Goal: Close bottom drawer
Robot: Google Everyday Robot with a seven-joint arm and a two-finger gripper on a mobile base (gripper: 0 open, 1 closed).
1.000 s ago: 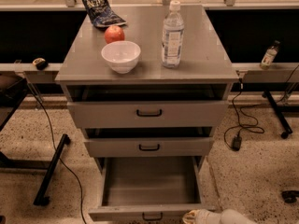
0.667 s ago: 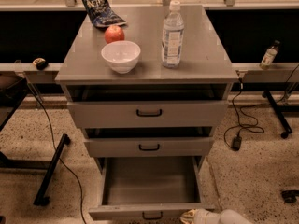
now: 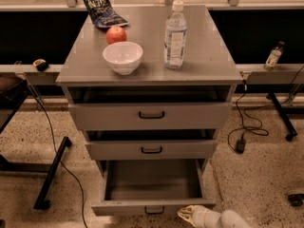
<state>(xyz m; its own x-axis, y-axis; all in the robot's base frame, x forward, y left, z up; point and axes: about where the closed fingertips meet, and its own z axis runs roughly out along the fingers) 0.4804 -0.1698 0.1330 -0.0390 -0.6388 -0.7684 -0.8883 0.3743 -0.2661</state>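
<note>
The bottom drawer [image 3: 152, 189] of the grey three-drawer cabinet is pulled far out, showing its empty grey box; its slim front with a small black handle [image 3: 154, 210] is at the frame's lower edge. My gripper [image 3: 186, 214], on a white arm entering from the bottom right, sits right against the drawer front, just right of the handle. The middle drawer [image 3: 151, 149] and top drawer [image 3: 151, 115] stand slightly out.
On the cabinet top [image 3: 209, 56] stand a white bowl [image 3: 122, 57], a red apple [image 3: 116, 34], a water bottle [image 3: 175, 34] and a dark chip bag [image 3: 103, 10]. Cables [image 3: 242, 127] lie on the floor right; a black stand leg [image 3: 52, 172] lies left.
The gripper has shifted very slightly left along the drawer front. The drawer itself has moved in slightly.
</note>
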